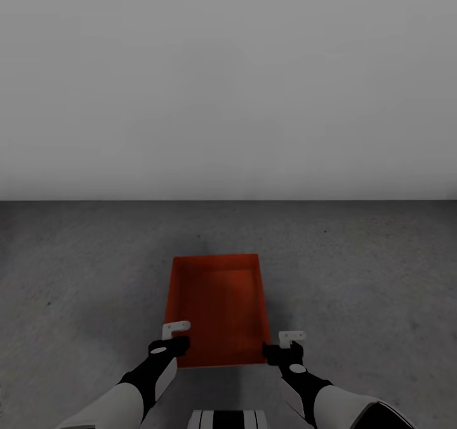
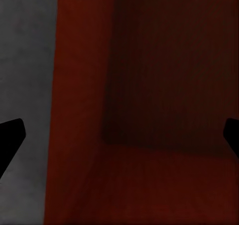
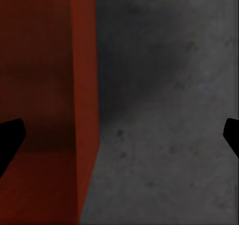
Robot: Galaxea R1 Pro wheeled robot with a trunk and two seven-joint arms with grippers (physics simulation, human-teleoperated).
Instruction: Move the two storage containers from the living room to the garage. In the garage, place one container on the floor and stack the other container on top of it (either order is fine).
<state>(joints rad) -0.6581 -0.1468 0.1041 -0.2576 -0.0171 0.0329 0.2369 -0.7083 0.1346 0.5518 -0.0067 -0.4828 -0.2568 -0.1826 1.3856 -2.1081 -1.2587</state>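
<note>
Resting on floor — empty storage container

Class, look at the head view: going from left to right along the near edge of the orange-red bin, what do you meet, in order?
Left gripper → storage container → right gripper, all over the dark grey floor.

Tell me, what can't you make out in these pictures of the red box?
- The storage container: its near corners, head view, are covered by the left gripper and right gripper.
- The fingers: cut off by both wrist views' edges.
- Whether the container rests on the floor: its underside is hidden.
</note>
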